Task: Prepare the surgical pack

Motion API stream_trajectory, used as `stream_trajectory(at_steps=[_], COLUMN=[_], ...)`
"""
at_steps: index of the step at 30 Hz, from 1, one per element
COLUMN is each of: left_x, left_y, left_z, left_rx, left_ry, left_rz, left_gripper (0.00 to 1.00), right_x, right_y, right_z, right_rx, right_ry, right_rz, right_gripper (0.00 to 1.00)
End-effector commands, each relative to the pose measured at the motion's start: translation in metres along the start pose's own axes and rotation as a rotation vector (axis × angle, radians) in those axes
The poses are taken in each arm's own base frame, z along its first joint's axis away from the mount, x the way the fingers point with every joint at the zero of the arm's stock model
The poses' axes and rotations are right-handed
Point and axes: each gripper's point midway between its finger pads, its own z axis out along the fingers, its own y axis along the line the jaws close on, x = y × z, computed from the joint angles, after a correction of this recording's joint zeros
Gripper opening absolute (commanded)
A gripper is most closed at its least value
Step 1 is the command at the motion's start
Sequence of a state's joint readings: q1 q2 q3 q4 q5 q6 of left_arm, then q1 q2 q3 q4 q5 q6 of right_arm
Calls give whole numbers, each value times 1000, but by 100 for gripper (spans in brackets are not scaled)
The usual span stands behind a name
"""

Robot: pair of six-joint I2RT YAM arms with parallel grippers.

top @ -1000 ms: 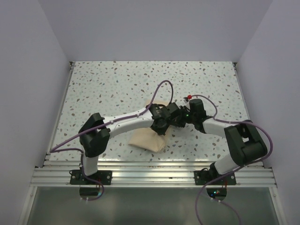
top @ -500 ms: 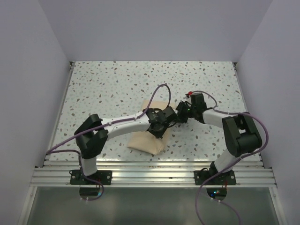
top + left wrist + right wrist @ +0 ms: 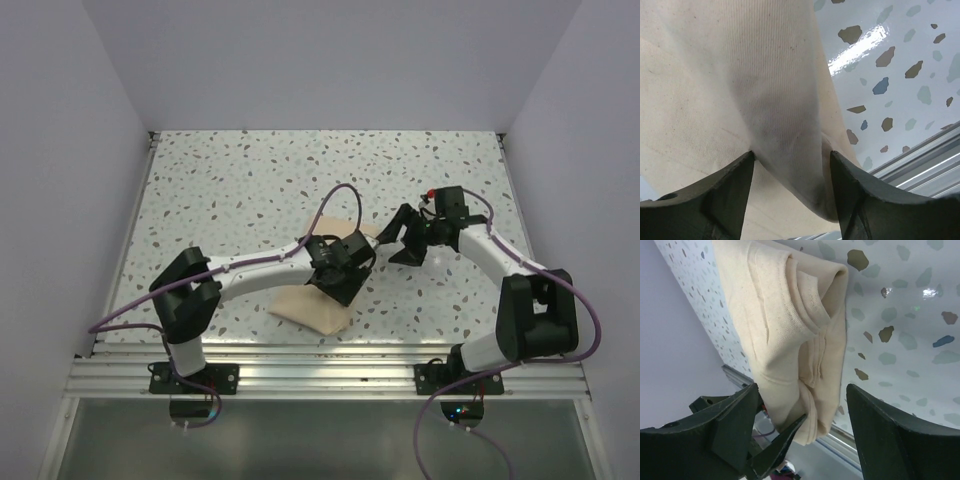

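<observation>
The table (image 3: 250, 180) is a glossy white top flecked with grey, brown and blue chips, and it catches a bright streak of light in the left wrist view. Plain pale walls (image 3: 330, 60) close it in at the back and on both sides. A ribbed aluminium rail (image 3: 330, 375) runs along the near edge, where both arms are bolted.

The tan wrap sheet (image 3: 312, 308) lies folded into a thick bundle on the table near that rail, left of centre, with its layered edges and a rolled corner showing in the right wrist view. The left fingers (image 3: 725, 195) stand spread apart directly over the bundle, with a raised fold of cloth between them. The right fingers (image 3: 880, 430) are wide apart and grip nothing, hanging at the right edge of the bundle.
</observation>
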State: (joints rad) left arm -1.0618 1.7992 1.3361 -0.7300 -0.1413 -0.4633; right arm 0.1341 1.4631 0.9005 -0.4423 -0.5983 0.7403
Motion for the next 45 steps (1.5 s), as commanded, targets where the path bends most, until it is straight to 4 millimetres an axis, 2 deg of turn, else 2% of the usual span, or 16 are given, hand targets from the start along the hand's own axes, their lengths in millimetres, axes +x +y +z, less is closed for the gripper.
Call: stream_trajectory(at_steps=[1,6,9,13,16,18,20,22,26,27,29,32,34,39,43,45], left_x=[-2,0,5,20,32,41,49,62,87,97,109,111,106,92,82,66], left_y=[-11,-21,-25,-30,-29,-27,-28,-27,-25,-23,-20,-18,-19,-25,-22,-17], left_z=[-14,-13,-8,1,5,9,9,13,20,23,28,30,28,18,9,-10], left_rx=[53,65,56,33,7,-1,-6,-10,-14,-15,-14,-19,-18,28,82,139], left_ry=[-33,-25,-6,39,65,85,97,124,166,185,209,211,195,135,98,28], left_rz=[-8,11,26,64,92,101,118,136,167,176,186,193,192,196,139,67], left_gripper=[66,67,63,55,50,49,46,40,34,33,29,28,34,65,79,84], right_x=[6,-2,-5,-9,-17,-23,-26,-31,-40,-40,-36,-30,-29,-17,-14,-5], right_y=[13,28,36,26,26,24,20,19,4,-3,-17,-23,-18,-22,-21,-32], right_z=[5,21,33,60,70,71,72,72,79,84,92,94,88,69,45,40], right_rx=[-43,-95,-103,-70,-84,-72,-60,-58,-19,-19,-2,-20,-38,-35,-52,-32], right_ry=[52,58,75,99,96,77,77,73,67,79,105,113,107,83,-11,-20], right_rz=[110,159,146,154,144,115,99,55,-57,-79,-80,-90,-103,-90,-76,-54], right_gripper=[75,77,76,73,63,46,39,26,8,0,0,0,0,0,0,0])
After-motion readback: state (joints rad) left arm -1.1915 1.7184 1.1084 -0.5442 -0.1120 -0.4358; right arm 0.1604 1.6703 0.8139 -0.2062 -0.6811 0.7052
